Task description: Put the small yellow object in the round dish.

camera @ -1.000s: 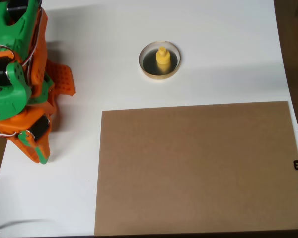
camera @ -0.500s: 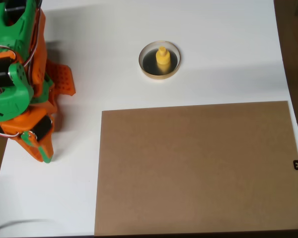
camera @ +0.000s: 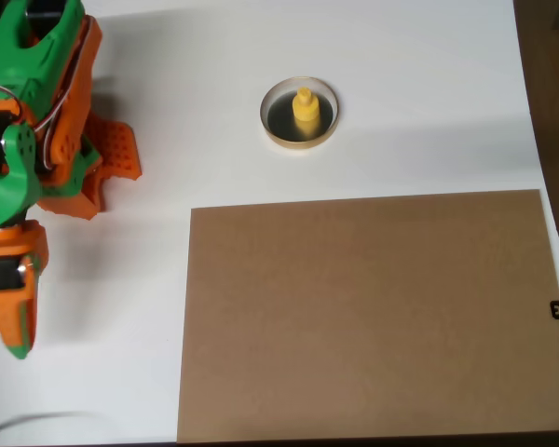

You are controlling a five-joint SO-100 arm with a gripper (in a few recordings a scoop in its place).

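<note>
The orange and green gripper (camera: 14,321) sits at the left edge of the overhead view, pointing toward the bottom; its jaws look closed or nearly so and hold nothing, though I cannot tell this surely. The small bright yellow plastic piece (camera: 305,113) stands upright inside the round dish with cream rim and black inside (camera: 274,124), well apart, up and right of the jaws. The placing seems done. A brown board (camera: 373,317) lies below the dish.

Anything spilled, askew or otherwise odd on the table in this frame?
Nothing stands out. The small yellow object stands upright inside the round dish, knob up. The brown board lies flat and square to the table edge. The arm's claw is at the left, well apart from the dish.
</note>
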